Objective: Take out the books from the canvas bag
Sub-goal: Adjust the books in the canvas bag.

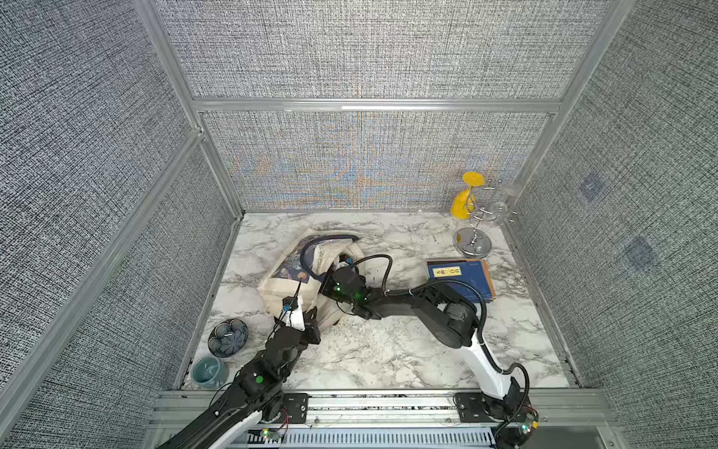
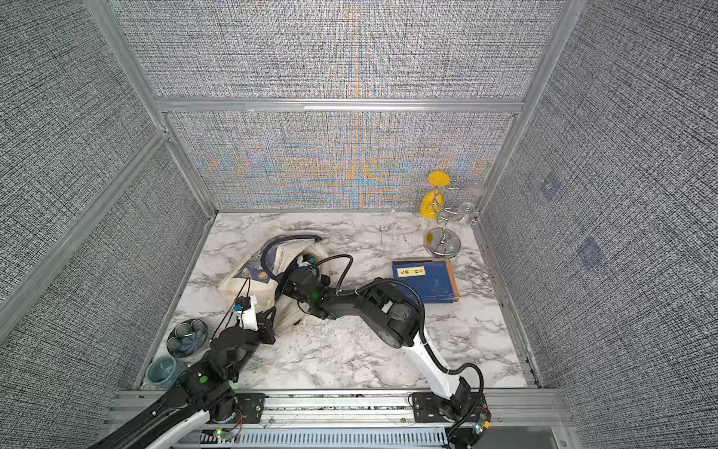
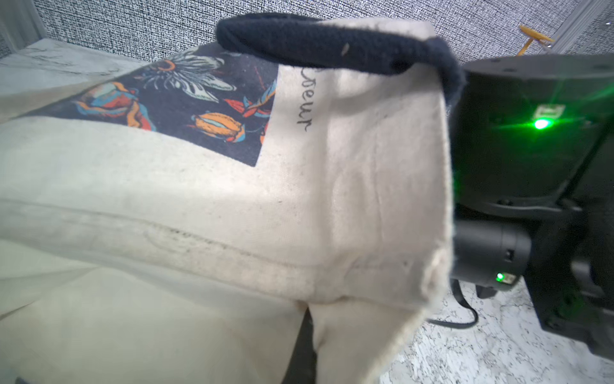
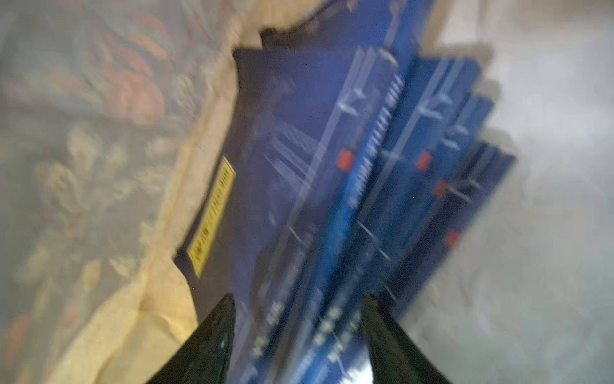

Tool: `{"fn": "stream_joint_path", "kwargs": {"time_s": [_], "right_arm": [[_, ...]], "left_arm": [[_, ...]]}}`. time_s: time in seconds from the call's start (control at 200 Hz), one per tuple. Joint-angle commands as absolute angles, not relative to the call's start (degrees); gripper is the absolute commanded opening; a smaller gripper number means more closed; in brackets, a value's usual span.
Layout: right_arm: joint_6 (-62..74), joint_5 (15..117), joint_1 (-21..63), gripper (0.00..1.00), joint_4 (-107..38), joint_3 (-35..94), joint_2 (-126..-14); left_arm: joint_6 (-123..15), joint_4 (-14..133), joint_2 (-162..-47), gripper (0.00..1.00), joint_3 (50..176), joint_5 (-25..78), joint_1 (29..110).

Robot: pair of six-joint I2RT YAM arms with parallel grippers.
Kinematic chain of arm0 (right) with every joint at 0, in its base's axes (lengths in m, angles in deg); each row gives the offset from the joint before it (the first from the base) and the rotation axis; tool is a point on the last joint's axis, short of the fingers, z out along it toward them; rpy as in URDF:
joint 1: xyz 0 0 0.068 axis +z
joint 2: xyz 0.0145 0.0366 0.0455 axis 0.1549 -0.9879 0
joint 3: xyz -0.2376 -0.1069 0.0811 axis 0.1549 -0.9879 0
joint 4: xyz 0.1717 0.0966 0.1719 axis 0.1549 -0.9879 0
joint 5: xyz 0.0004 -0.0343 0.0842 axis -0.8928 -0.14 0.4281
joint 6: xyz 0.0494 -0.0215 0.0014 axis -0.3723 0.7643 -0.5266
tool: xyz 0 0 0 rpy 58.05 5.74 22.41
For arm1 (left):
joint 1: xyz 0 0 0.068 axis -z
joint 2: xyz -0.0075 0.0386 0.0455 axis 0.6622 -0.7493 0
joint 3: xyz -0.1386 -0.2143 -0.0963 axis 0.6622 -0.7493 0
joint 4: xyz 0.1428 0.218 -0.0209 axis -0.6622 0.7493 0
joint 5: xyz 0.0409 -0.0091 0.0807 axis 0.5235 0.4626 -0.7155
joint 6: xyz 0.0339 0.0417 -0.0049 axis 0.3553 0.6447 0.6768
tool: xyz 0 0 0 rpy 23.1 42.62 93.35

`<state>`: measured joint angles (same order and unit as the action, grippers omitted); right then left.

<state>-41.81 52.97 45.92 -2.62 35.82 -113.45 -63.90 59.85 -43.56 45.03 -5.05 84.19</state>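
Left claw [image 1: 312, 315] is clamped on the bag [image 1: 272, 290] edge. Right claw [image 4: 297, 301], inside the bag, has books [image 4: 299, 149] between its spread fingers; grip unclear.

canvas bag [image 1: 277, 289] mid-table, books [image 4: 332, 199] inside it, stacked books [image 1: 472, 278] well right

Canvas bag [image 3: 232, 216]: rough matt cloth w/ woven handle [image 3: 332, 46].

The bag [image 3: 166, 216] is cream with a navy handle [image 3: 332, 46] and dark floral panel [image 3: 186, 106], the books [image 4: 292, 139] navy with yellow labels [image 4: 212, 212], the surface [image 1: 388, 357] grey-veined white marble.
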Motion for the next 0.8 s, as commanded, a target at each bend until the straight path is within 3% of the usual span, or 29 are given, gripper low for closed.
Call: {"fn": "stream_joint_path", "kwargs": {"time_s": [0.0,0.245,0.63,0.795], "right_arm": [[-41.0,51.9,45.8,0.57,-2.2,35.1,-112.8],[-43.1,53.1,43.9,0.54,-0.4,36.0,-116.2],[-34.4,50.3,43.6,0.49,-3.2,40.0,-116.9],[-32.8,50.6,43.4,0.4,-3.8,41.9,-118.5]], "left_arm": [[-63.5,57.7,-42.9,0.0,45.5,-3.4,84.3],[-63.9,57.3,-42.5,0.0,45.0,-3.1,84.3],[-64.2,56.7,-43.4,0.0,45.1,-1.9,84.3],[-64.3,56.3,-43.7,0.0,45.0,-1.6,84.3]]}}
